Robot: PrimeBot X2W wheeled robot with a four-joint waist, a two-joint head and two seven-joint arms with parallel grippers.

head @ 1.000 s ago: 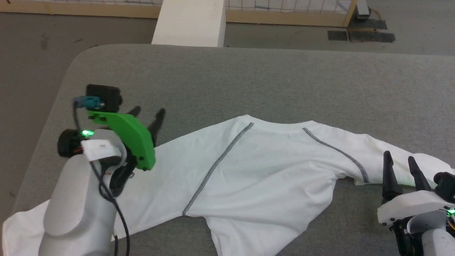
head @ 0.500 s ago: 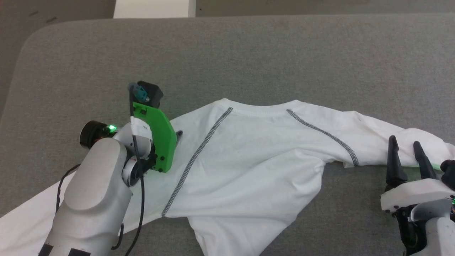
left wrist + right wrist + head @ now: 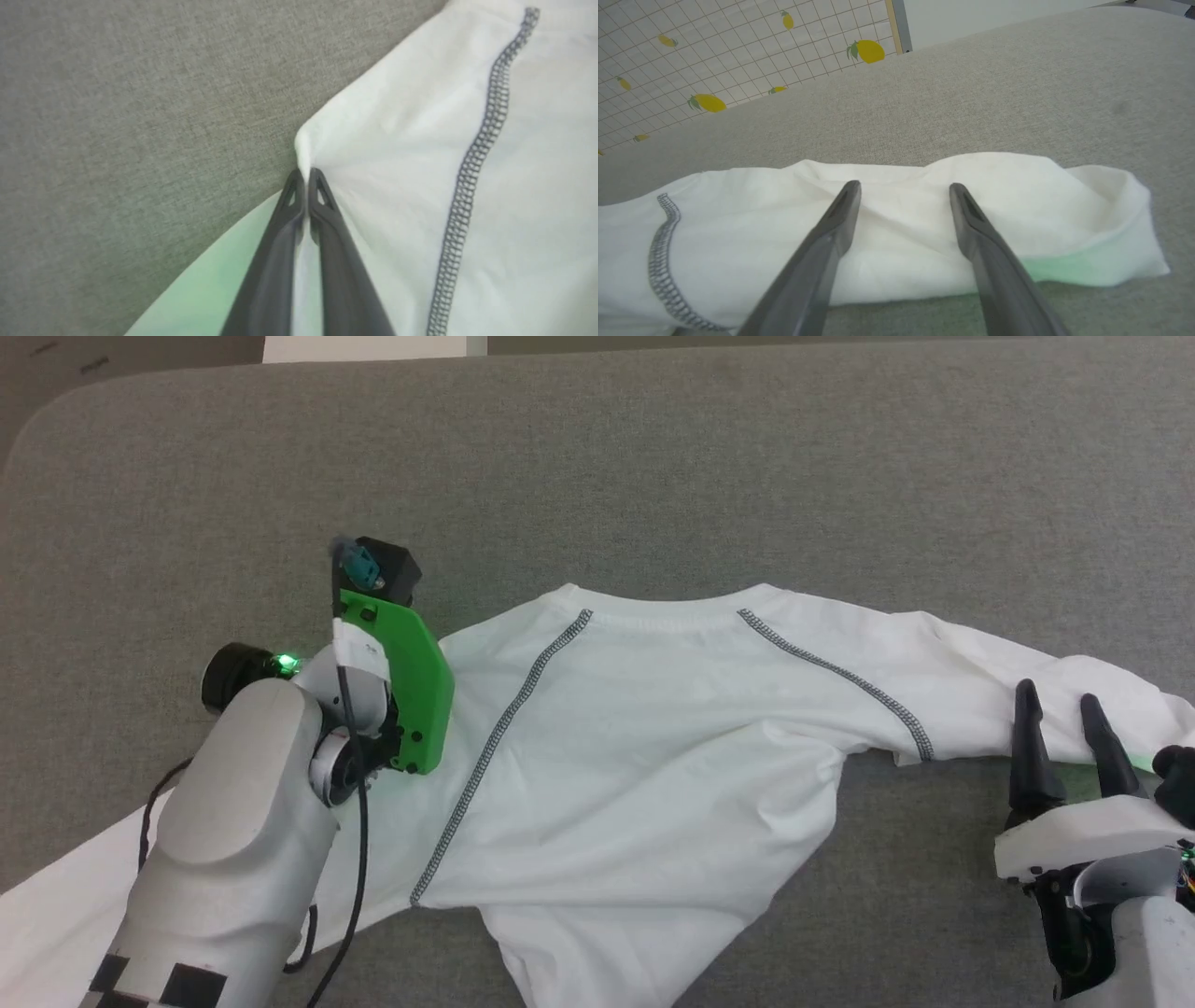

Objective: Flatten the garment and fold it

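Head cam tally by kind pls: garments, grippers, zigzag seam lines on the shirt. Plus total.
garment: 1
grippers: 2, the left gripper shut on the garment's edge, the right gripper open
zigzag seam lines: 2, the left seam line and the right seam line
total: 5

Pale grey, rounded left forearm (image 3: 233, 840) with black squares (image 3: 191, 987) printed low down. At its wrist a bright green plate (image 3: 415, 695) with dark screws, a black camera block (image 3: 387, 569), a teal plug (image 3: 359, 569), a white tag (image 3: 359, 649), a green lamp (image 3: 283, 662), a black cable (image 3: 360, 859). Left gripper (image 3: 306, 173): dark grey fingers, triangular cut-outs near tips. Right gripper (image 3: 1057, 695): dark pointed fingers on a white housing (image 3: 1083, 835).
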